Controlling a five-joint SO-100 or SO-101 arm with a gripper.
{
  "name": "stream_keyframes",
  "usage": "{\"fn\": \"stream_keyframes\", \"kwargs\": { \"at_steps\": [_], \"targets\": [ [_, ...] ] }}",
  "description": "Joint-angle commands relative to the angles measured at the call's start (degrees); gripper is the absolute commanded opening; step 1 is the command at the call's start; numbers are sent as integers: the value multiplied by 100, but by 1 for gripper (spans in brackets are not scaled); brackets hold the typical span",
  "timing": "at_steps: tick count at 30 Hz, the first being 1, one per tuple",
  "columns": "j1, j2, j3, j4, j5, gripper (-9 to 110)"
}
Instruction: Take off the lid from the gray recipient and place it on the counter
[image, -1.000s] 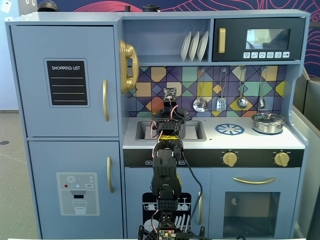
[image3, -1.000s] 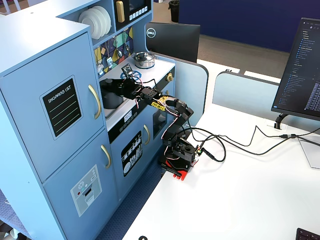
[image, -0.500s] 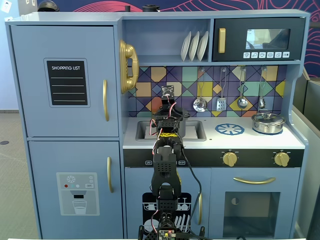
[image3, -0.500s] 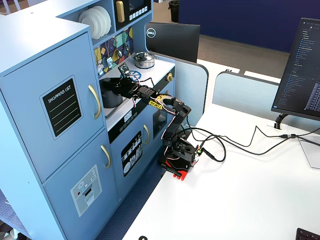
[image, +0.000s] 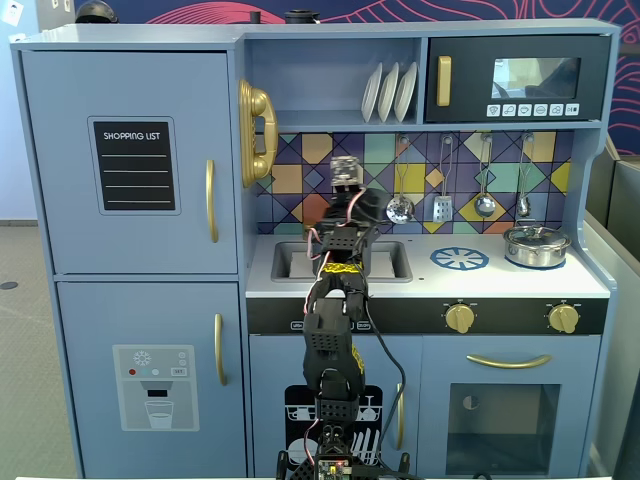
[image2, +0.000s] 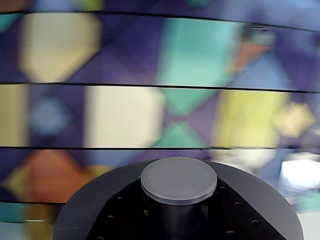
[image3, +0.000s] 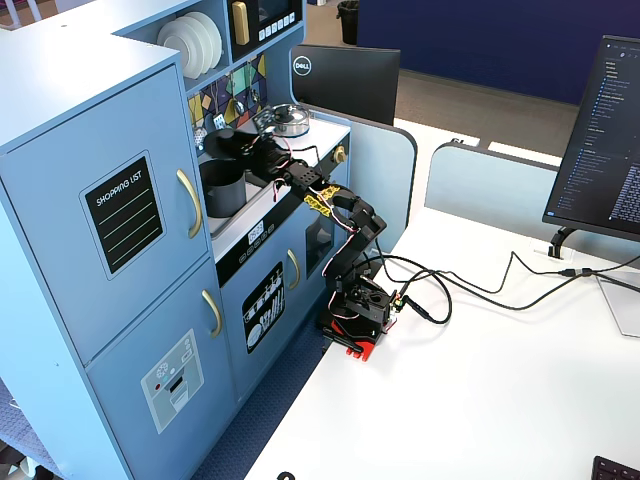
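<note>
Matte gray disc lid (image2: 178, 181) with round flat knob, clamped in pincer (image3: 228, 143) above cylindrical pot (image3: 222, 188).

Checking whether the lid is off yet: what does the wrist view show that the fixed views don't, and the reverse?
Only the wrist view: the flat-topped central knob of the matte dark gray round lid, seen close up against blurred coloured backsplash tiles.
Only a fixed view: the open dark gray cylindrical pot sitting below the raised lid, the black arm's gripper holding the lid, and the shiny silver pan farther along the white counter.
Shared: the lid itself, lifted clear of the pot.
</note>
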Motion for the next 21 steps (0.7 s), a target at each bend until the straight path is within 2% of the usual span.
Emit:
{"fn": "stream_keyframes", "kwargs": {
  "at_steps": [1,6,12,21],
  "targets": [
    [677,413,-404,123,193,0],
    [1661,396,132,-360,483,0],
    [2241,105,1222,-1389,475,0],
    [2382,-615,1898,-2294,457,0]
  ]
}}
